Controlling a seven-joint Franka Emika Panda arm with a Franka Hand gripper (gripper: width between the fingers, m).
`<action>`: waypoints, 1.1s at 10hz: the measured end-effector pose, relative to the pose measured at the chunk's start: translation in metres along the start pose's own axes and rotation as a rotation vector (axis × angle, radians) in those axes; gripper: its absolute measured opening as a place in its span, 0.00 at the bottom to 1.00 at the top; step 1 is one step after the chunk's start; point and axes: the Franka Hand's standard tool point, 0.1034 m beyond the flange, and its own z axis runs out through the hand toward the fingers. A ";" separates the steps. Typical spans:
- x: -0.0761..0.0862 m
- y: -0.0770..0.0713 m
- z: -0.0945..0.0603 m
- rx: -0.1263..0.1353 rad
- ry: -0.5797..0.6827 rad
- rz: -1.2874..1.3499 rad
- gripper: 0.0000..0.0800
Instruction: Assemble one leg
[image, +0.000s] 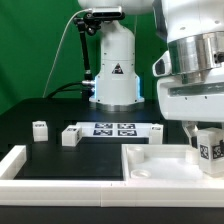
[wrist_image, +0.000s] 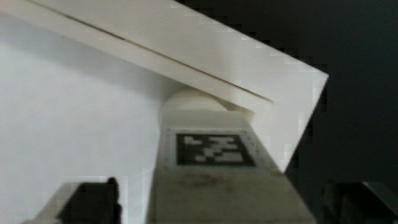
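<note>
The leg (image: 209, 150), a chunky white post with a black-and-white tag, stands upright at the near right corner of the large white panel (image: 150, 160) on the exterior view's right. My gripper (image: 204, 134) is down around it. In the wrist view the leg (wrist_image: 222, 185) runs between my fingers to the panel's recessed corner (wrist_image: 199, 100). A strip of white panel (wrist_image: 80, 110) shows between one finger (wrist_image: 93, 203) and the leg, and a narrow dark gap shows at the other finger (wrist_image: 365, 203). The jaws stand open beside the leg, not pressing it.
Two more loose legs (image: 40, 129) (image: 70, 135) stand on the black table at the exterior view's left. The marker board (image: 112, 129) lies in front of the robot base (image: 113, 70). A white L-shaped rail (image: 14, 163) runs along the front left.
</note>
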 end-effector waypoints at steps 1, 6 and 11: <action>0.000 -0.001 -0.001 0.000 0.000 -0.129 0.79; -0.001 -0.001 0.000 -0.022 -0.002 -0.694 0.81; -0.004 -0.002 0.002 -0.062 0.019 -1.212 0.81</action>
